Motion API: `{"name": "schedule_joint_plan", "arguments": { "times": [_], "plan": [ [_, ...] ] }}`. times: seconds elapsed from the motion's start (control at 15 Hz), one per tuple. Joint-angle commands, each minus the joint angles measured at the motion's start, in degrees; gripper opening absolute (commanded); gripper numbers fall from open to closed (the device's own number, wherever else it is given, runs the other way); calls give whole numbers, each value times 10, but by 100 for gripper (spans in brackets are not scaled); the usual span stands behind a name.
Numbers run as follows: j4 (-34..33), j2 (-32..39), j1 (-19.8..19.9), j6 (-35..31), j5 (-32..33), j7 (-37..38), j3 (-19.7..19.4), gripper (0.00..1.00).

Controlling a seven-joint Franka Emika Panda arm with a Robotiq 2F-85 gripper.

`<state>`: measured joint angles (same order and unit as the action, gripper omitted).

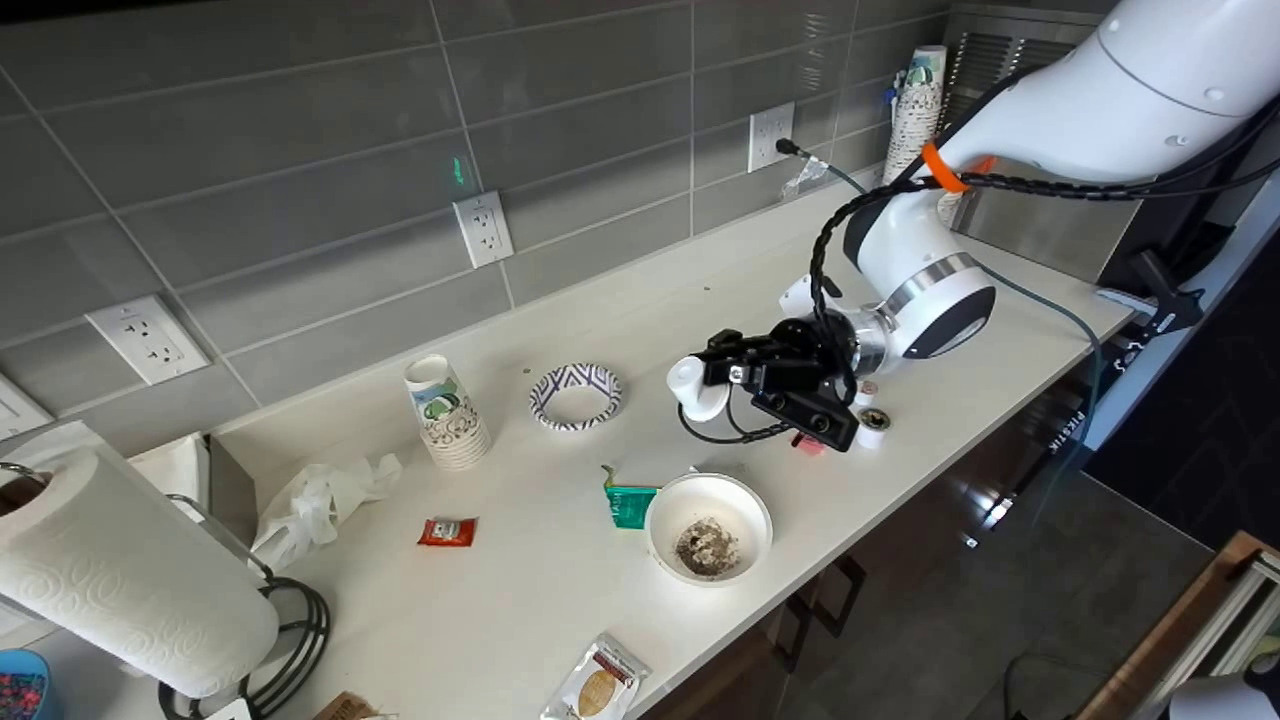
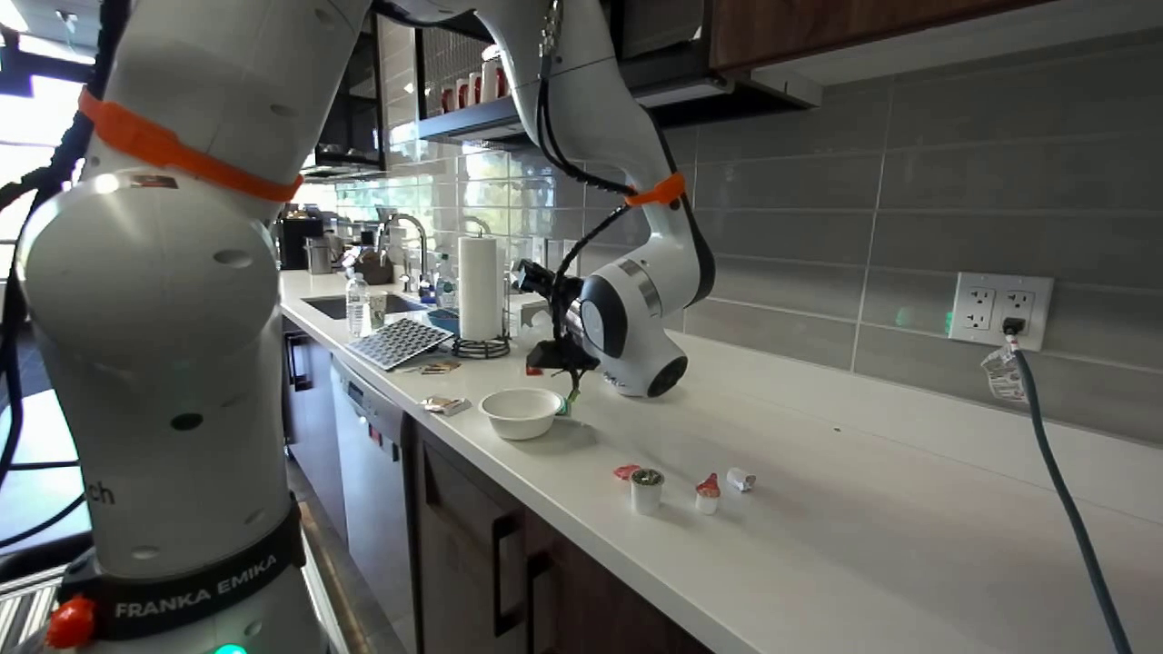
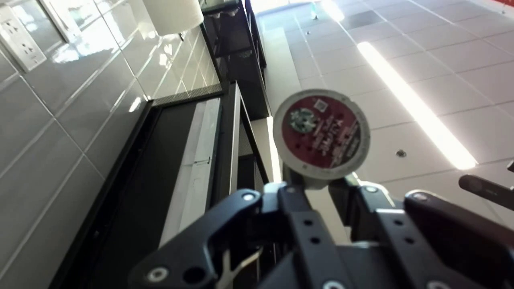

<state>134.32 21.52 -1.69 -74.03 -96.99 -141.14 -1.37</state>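
My gripper (image 1: 722,362) is shut on a white coffee pod (image 1: 700,385). In the wrist view, the gripper fingers (image 3: 317,184) pinch the pod's body, and its dark red printed lid (image 3: 323,134) faces the camera. The gripper is above the counter and tilted sideways. It also shows in an exterior view (image 2: 545,318), where I cannot make out the pod. A white bowl (image 1: 745,508) with brown and pale powder inside stands below, near the counter's front edge. A teal packet (image 1: 630,507) lies beside the bowl. A patterned paper bowl (image 1: 575,374) is near the wall.
An opened pod (image 2: 647,493) and a small cup with a red lid (image 2: 708,498) stand on the counter (image 2: 800,563). A paper cup stack (image 1: 452,425), a red packet (image 1: 447,532), a white packet (image 1: 597,682) and a paper towel roll (image 1: 130,570) are around. Cables hang along the arm.
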Motion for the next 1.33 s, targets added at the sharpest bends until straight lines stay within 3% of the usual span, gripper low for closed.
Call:
{"name": "schedule_joint_plan", "arguments": {
  "times": [0.0,0.07,0.13,0.27,0.33,0.47,0.53,0.67,0.73,0.8,0.93,1.07,1.2,1.27],
  "plan": [
    [2,2,9,42,7,10,3,6],
    [5,-1,6,41,5,2,1,6],
    [15,-23,-15,-42,4,-15,-9,6],
    [10,-16,-7,-31,7,-6,-6,6],
    [8,-11,7,16,4,2,-3,6],
    [15,-33,-20,-87,17,-28,-13,6],
    [14,-31,-16,-90,11,-30,-11,6],
    [11,-22,8,-18,1,-15,-3,6],
    [19,-38,-12,-92,1,-30,-8,6],
    [15,-35,-12,-91,11,-26,-8,6],
    [13,-29,9,-23,10,-18,-4,6],
    [16,-37,-7,-70,17,-14,-7,6],
    [10,-22,12,13,19,-8,-3,6],
    [21,-40,-7,-58,15,-15,-9,6]
  ]
}}
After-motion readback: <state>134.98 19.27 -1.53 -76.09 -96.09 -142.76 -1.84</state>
